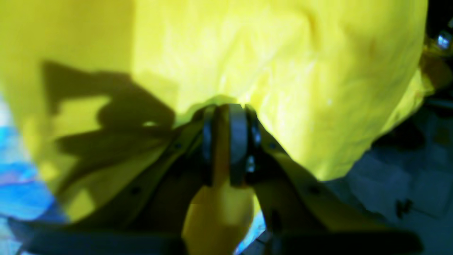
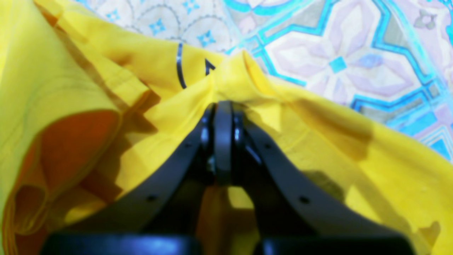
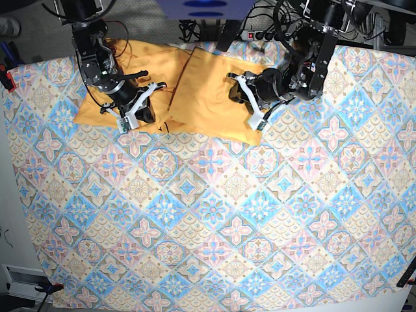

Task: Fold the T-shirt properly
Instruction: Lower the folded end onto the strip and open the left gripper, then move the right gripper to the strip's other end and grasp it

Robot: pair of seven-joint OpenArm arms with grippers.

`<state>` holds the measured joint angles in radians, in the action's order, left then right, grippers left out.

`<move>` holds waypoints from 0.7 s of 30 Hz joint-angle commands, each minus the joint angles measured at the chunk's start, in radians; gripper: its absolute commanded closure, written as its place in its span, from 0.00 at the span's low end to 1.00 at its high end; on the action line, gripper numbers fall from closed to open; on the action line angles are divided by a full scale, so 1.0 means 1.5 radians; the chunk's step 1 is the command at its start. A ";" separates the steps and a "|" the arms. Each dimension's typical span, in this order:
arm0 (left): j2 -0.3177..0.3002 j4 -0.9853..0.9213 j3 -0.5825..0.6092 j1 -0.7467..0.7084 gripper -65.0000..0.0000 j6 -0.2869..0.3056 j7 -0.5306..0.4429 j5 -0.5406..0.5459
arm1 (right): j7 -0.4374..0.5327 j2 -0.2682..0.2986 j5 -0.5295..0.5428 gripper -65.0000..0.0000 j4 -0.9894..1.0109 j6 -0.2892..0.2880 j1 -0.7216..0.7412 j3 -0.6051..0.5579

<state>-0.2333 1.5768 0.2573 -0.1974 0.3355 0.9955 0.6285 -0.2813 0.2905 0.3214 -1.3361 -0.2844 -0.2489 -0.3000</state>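
Observation:
The yellow-orange T-shirt lies bunched at the far edge of the table, folded into two overlapping parts. My right gripper is at the shirt's left part. In the right wrist view it is shut on a pinch of yellow fabric next to thin dark marks. My left gripper is at the shirt's right part. In the left wrist view it is shut on a fold of the shirt, which is lifted and fills most of the view.
The blue-and-pink tile-patterned cloth covers the whole table and shows in the right wrist view. Cables and a power strip lie beyond the far edge. A red clamp sits at the left edge. Dark floor shows past the shirt.

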 commanded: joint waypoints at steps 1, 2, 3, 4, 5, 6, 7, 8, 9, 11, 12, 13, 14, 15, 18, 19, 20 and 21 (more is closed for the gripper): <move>-0.002 0.038 -0.013 0.009 0.91 0.007 -0.013 0.014 | -0.029 0.003 -0.008 1.00 -0.003 -0.001 0.001 0.007; 0.000 0.052 -0.025 0.007 0.91 0.007 -0.013 0.014 | -0.030 0.003 -0.008 1.00 -0.008 -0.001 -0.001 0.016; 0.001 0.065 -0.037 0.006 0.91 0.007 -0.013 0.014 | -0.030 0.003 -0.008 1.00 -0.015 -0.001 -0.003 0.030; 0.001 0.072 -0.047 0.006 0.91 0.008 -0.013 0.015 | -0.032 0.003 -0.008 1.00 -0.024 -0.001 -0.004 0.042; 0.001 0.074 -0.055 0.006 0.90 0.009 -0.013 0.016 | -0.034 0.003 -0.008 1.00 -0.032 -0.001 -0.004 0.050; 0.001 0.073 -0.064 0.006 0.90 0.009 -0.012 0.025 | -0.034 0.003 -0.008 1.00 -0.039 -0.001 -0.005 0.054; 0.001 0.070 -0.073 0.007 0.90 0.009 -0.011 0.038 | -0.034 0.003 -0.008 1.00 -0.043 -0.001 -0.005 0.056; -0.002 0.069 -0.087 0.007 0.90 0.009 -0.011 0.054 | -0.034 0.004 -0.008 1.00 -0.045 -0.001 -0.005 0.057; -0.002 0.062 -0.104 0.006 0.89 0.009 -0.009 0.073 | -0.034 0.005 -0.008 1.00 -0.045 -0.001 -0.005 0.061; -0.003 0.038 -0.124 0.007 0.84 0.009 -0.008 0.107 | -0.034 0.005 -0.008 1.00 -0.045 -0.001 -0.006 0.067; -0.003 0.021 -0.132 0.008 0.79 0.008 -0.008 0.120 | -0.034 0.005 -0.008 1.00 -0.045 -0.001 -0.007 0.070; -0.003 0.009 -0.138 0.010 0.74 0.008 -0.008 0.129 | -0.034 0.005 -0.008 1.00 -0.046 -0.001 -0.013 0.072; -0.003 0.005 -0.140 0.010 0.70 0.008 -0.008 0.132 | -0.033 0.006 -0.008 1.00 -0.048 -0.001 -0.017 0.077; -0.003 0.005 -0.141 0.010 0.66 0.008 -0.008 0.133 | -0.033 0.006 -0.008 1.00 -0.057 -0.001 -0.021 0.088; -0.003 0.004 -0.140 0.008 0.58 0.009 -0.008 0.133 | -0.034 0.006 -0.008 1.00 -0.081 -0.001 -0.042 0.132; -0.002 0.004 -0.139 0.008 0.57 0.010 -0.008 0.133 | -0.034 0.005 -0.008 1.00 -0.088 -0.001 -0.046 0.147; 0.001 0.004 -0.138 0.008 0.57 0.010 -0.008 0.133 | -0.034 0.005 -0.008 1.00 -0.094 -0.001 -0.051 0.159; 0.001 0.004 -0.129 0.009 0.57 0.011 -0.008 0.134 | -0.034 0.005 -0.008 1.00 -0.099 -0.001 -0.057 0.170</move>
<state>-0.2298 1.5661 0.0612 -0.1936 0.3408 0.9932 0.8104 -0.3588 0.2890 0.2989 -1.4609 -0.2771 -0.3386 -0.0494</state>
